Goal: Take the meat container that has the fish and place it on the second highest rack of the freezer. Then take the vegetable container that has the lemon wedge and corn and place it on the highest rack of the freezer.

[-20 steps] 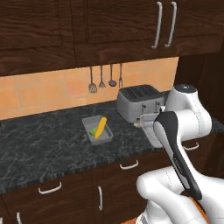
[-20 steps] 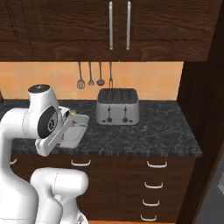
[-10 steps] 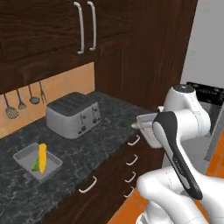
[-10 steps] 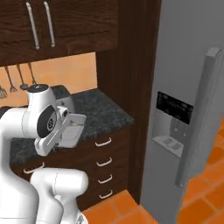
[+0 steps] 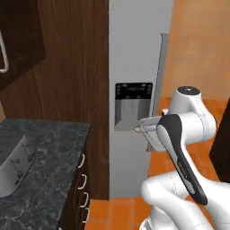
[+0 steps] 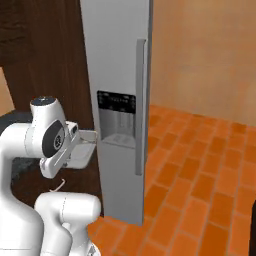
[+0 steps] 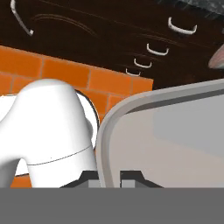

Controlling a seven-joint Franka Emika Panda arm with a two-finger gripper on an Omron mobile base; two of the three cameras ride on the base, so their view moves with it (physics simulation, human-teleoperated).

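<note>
My gripper [image 7: 109, 177] is shut on the near rim of the meat container [image 7: 175, 144], a grey metal pan held out level in front of the arm. The same meat container [image 5: 150, 123] hangs just before the freezer [image 5: 134, 54], at the height of its dark dispenser panel [image 5: 133, 105]. From the other side the meat container [image 6: 85, 150] sits left of the freezer [image 6: 117, 50]. A slim grey tip [image 7: 217, 59] juts past the far rim; whether it is the fish I cannot tell. The freezer door is shut, hiding the racks. The vegetable container, corn and lemon wedge are out of view.
The door's long vertical handle [image 5: 162, 72] runs beside the panel. A dark stone counter [image 5: 45, 148] with a toaster [image 5: 13, 166] lies at the left, over drawers [image 5: 83, 179]. Dark wood panelling [image 5: 76, 58] flanks the freezer. Orange tiled floor [image 6: 200, 165] spreads to the right.
The whole view has swung right: counter, toaster and corn tray slid off left, and the freezer now stands ahead. The pan stays in the shut gripper.
</note>
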